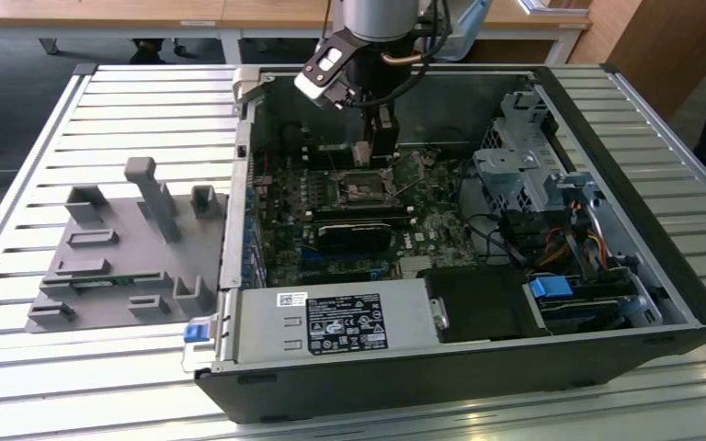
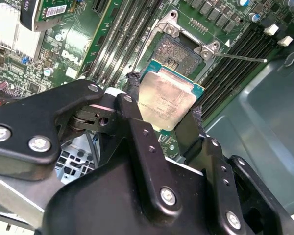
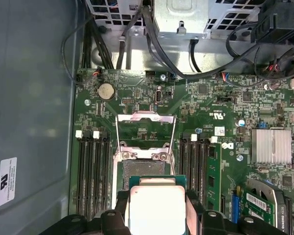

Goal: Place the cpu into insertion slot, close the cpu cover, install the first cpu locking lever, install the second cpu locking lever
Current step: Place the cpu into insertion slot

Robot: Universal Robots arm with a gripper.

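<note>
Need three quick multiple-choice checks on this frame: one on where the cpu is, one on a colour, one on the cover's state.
1. Where is the cpu?
A in the socket
B flat on the board
C in the claw

2. Board colour round the socket?
A green
B red
C white

3. The cover is:
A shut
B swung open
C missing

Answers:
1 C: the claw grips the cpu by its edges, and the socket is bare.
2 A: the board is green in both wrist views.
3 B: the cover stands up off the socket in the first wrist view.
</note>
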